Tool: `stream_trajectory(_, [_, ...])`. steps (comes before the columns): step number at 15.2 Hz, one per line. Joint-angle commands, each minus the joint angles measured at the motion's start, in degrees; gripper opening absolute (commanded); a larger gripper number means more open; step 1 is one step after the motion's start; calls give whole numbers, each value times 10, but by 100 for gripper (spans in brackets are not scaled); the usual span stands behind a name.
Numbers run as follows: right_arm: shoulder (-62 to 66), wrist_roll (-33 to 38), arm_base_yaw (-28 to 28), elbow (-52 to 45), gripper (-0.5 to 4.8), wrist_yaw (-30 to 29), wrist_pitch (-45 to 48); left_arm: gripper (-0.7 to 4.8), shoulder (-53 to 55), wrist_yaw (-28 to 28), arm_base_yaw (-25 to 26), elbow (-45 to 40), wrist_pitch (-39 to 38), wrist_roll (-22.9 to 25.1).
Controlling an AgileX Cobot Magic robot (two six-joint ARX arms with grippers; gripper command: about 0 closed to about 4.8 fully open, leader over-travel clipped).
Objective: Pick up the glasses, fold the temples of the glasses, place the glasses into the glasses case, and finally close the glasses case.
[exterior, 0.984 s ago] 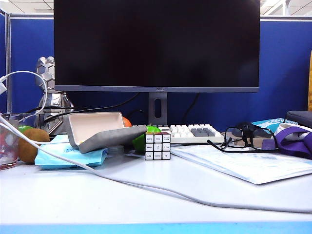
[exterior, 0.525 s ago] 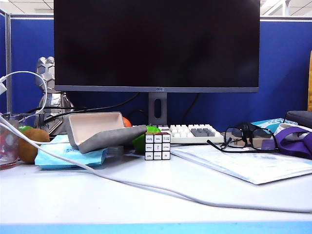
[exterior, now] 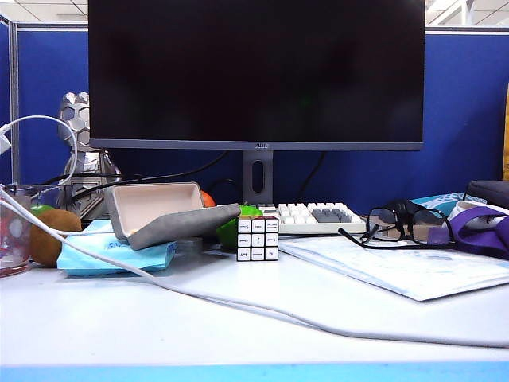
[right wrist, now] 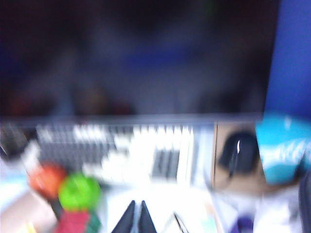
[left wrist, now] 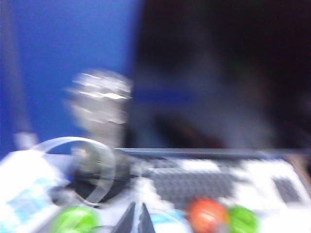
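In the exterior view, the black thin-framed glasses are lying unfolded on papers at the bench's right, well apart from the open grey felt glasses case propped on a light blue tissue packet.

In the blurred left wrist view, the left tool is apparently pinching shut on nothing.

In the right wrist view, the right tool is likewise sitting closed, empty.

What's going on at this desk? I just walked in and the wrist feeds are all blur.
Nothing is being handled yet. The glasses lie with temples unfolded on papers at the right of the desk. The glasses case sits open on a light blue tissue packet at the left. Neither arm shows in the exterior view. The left gripper and right gripper each show in their own blurred wrist view, jaws shut and empty, facing the keyboard and monitor.
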Motion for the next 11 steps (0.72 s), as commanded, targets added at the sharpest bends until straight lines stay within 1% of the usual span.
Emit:
stream_trajectory(1, [47,-51,33,24,-1,14,-28,-6,28,5,-59,24,-1,0])
stream_trajectory(2, [65,-75,51,25,-1,30,-30,-6,36,5,-81,25,-1,-1])
stream_trajectory(4, [99,-100,64,25,-1,44,-43,-6,47,5,-115,25,-1,-1])
stream_trajectory(5, [122,-110,71,26,-1,55,-58,-6,50,14,-126,25,-1,-2])
stream_trajectory(7, [163,-122,71,26,0,70,-72,-6,53,28,-131,25,2,-23])
stream_trajectory(8, [180,-124,71,26,43,73,-71,-6,53,28,-131,25,2,-26])
stream_trajectory(9, [195,-142,71,26,245,74,-70,-6,53,28,-131,25,1,-26])
stream_trajectory(10, [216,-168,71,26,377,74,-70,-6,53,28,-131,25,1,-26])
stream_trajectory(11, [231,-183,75,26,377,76,-69,-6,53,28,-131,25,1,-26])
